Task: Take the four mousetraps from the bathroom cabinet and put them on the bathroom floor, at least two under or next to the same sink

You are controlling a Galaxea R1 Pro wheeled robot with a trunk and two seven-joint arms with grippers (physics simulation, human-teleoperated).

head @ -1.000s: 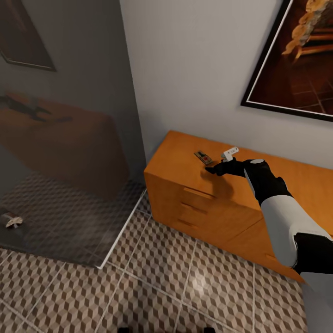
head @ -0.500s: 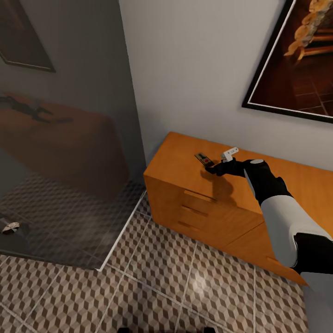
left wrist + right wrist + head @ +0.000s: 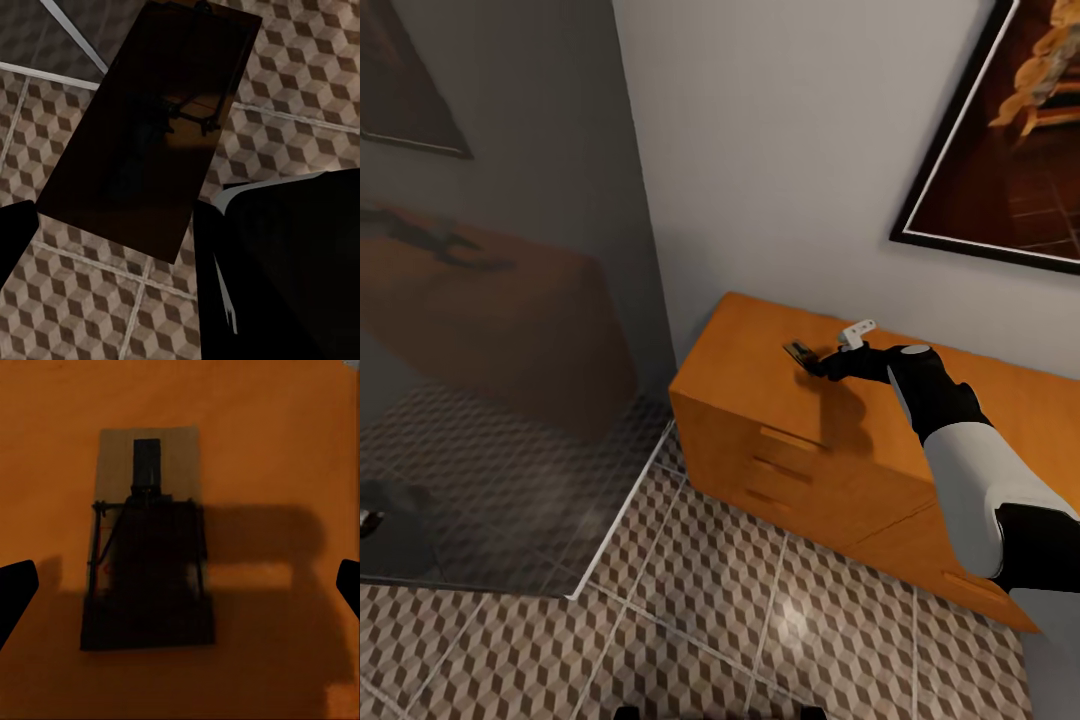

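1. The cabinet (image 3: 780, 400) ran off the right edge of the head view, and the right arm hid part of its top. Whether the right gripper (image 3: 822, 366) touched the trap could not be told there.
2. In the left wrist view a dark flat board with wire parts, another trap (image 3: 154, 127), sat between the left gripper's (image 3: 112, 225) black fingers (image 3: 247, 247). It was deeply shadowed, and that gripper was holding it. The patterned floor (image 3: 300, 97) lay behind it.
3. The mousetrap (image 3: 801, 352) was a small flat brown board with dark wire parts. It lay flat on the cabinet top, toward the left end and near the far wall. In the right wrist view the mousetrap (image 3: 148, 540) showed a dark upright tab at one end and a wire frame across its middle, half of it under shadow.
4. The right gripper hung over the trap with its jaws spread wide. Its black fingertips (image 3: 15, 592) sat well apart at either side of the board, holding nothing.
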